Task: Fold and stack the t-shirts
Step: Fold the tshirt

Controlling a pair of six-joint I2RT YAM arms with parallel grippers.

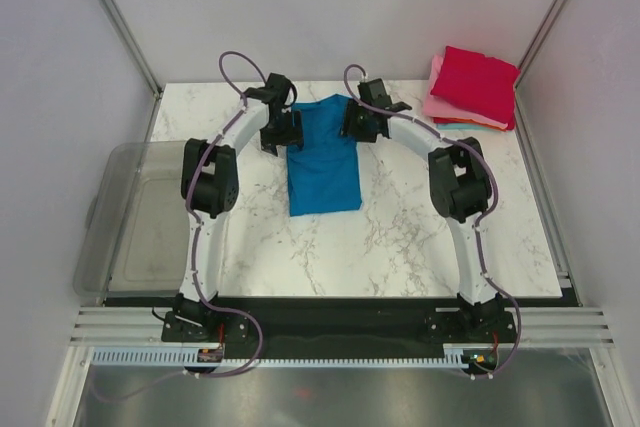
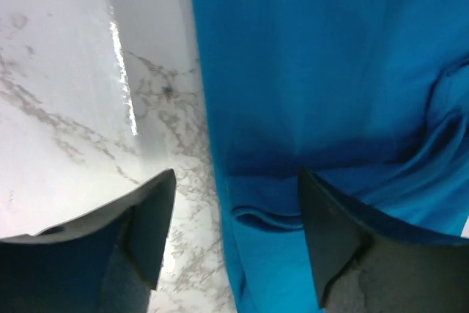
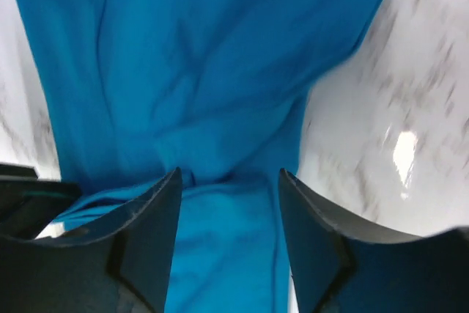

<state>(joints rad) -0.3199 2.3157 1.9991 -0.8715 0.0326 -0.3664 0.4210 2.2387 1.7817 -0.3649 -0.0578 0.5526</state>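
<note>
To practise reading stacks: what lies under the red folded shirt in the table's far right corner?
A pink shirt shows beneath the red shirt, with thin red and teal edges lower down. Anything else is covered.

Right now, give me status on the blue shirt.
Left gripper open, right gripper open, both over far end of blue t-shirt. Shirt folded narrow, flat on table. Folded stack far right, apart.
</note>
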